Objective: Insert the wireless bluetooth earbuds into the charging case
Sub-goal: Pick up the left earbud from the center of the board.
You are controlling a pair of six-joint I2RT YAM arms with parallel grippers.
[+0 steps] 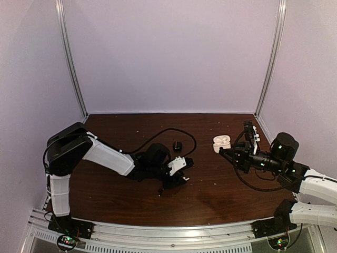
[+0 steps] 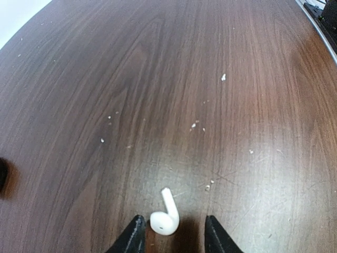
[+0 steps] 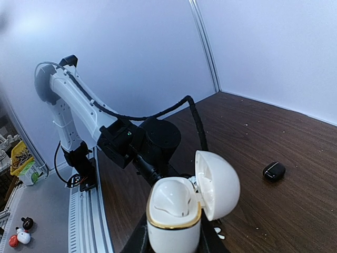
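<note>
Only close-up: left pincer apart around white earbud; right pincer clamps case.

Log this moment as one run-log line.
left gripper: open, straddling white earbud on table | right gripper: shut on charging case, lid open | earbud not yet inserted

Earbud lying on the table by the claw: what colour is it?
The earbud is glossy white, clearest in the left wrist view.

Overhead and close right-wrist cameras share the charging case.
</note>
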